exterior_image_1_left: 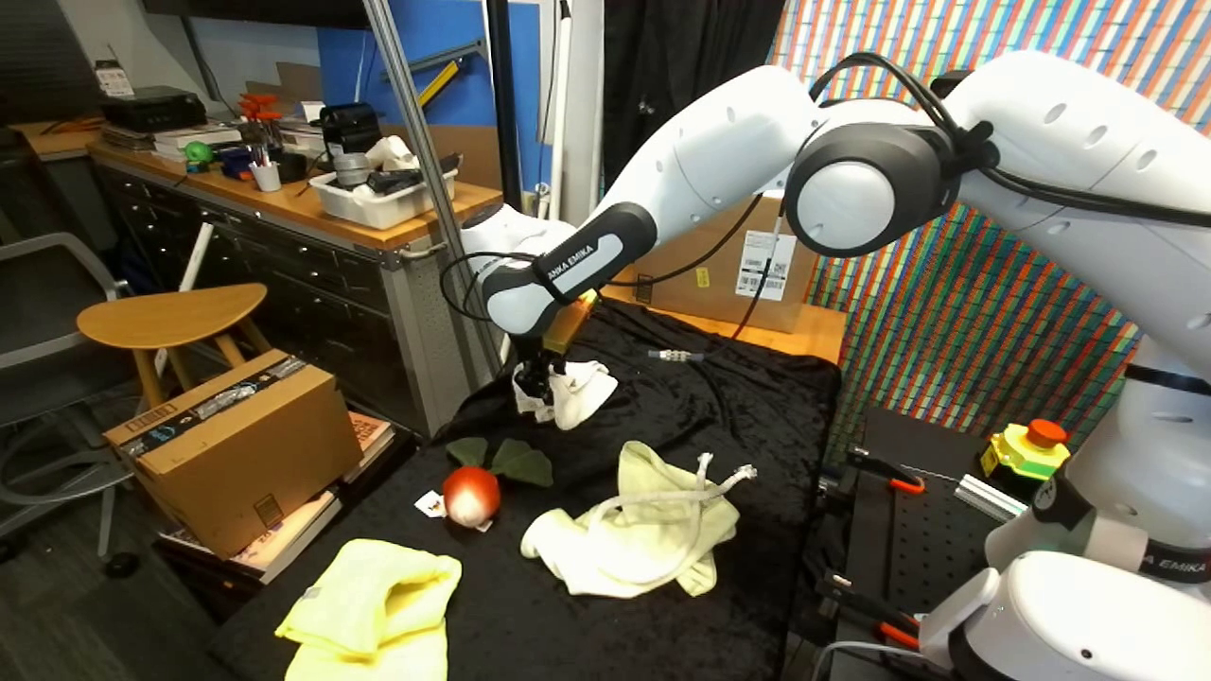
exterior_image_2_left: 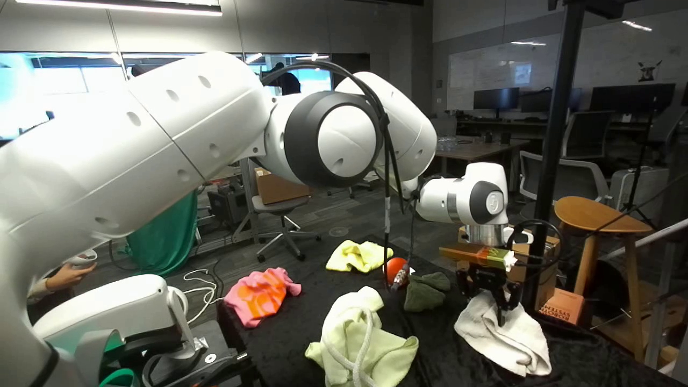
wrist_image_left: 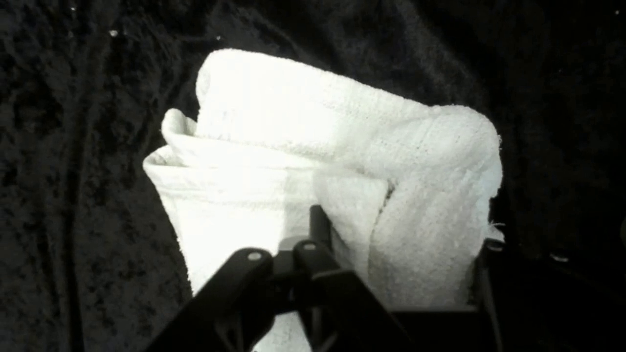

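Note:
A crumpled, folded white towel lies on the black cloth-covered table. It also shows in an exterior view and fills the middle of the wrist view. My gripper points down at the towel. In the wrist view its fingers stand wide apart, one over the towel and one by its right edge, with a fold of towel between them. The gripper also shows low over the towel in both exterior views. Whether the fingertips touch the towel is hard to tell.
A red ball lies beside a dark green cloth. A pale green cloth bag with rope, a yellow cloth and a pink-orange cloth lie around. A cable connector hangs over the table. A cardboard box stands beside it.

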You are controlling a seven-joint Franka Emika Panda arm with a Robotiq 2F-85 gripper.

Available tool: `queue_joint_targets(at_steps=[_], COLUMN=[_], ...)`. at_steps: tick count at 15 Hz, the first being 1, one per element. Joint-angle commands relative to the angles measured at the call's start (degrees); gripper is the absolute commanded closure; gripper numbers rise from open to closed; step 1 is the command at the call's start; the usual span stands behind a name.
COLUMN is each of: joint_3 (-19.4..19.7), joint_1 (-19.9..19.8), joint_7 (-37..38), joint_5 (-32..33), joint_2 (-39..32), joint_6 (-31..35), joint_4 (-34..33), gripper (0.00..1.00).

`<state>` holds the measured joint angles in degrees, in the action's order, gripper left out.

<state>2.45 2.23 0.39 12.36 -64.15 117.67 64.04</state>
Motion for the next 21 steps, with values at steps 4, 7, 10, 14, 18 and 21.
queue_joint_targets(at_steps=[4, 7, 10, 14, 18, 21], joint_3=[2.8, 3.3, 3.8, 3.1, 2.6, 0.4], joint_1=[2.2, 2.8, 3.7, 4.7, 6.7, 7.0], joint_7=[2.1, 2.0, 1.7, 1.3, 2.8, 0.1], joint_5=[1.2, 1.9, 3.4, 5.9, 9.0, 9.7], joint_2=[2.5, 5.5, 10.5, 19.6, 28.3, 35.4], joint_6=[0.3, 0.1, 0.5, 0.9, 1.8, 1.3], joint_4=[1.5, 4.2, 9.6, 20.1, 30.5, 38.5], gripper=[0.95, 0.96, 0.95, 0.94, 0.95, 0.95])
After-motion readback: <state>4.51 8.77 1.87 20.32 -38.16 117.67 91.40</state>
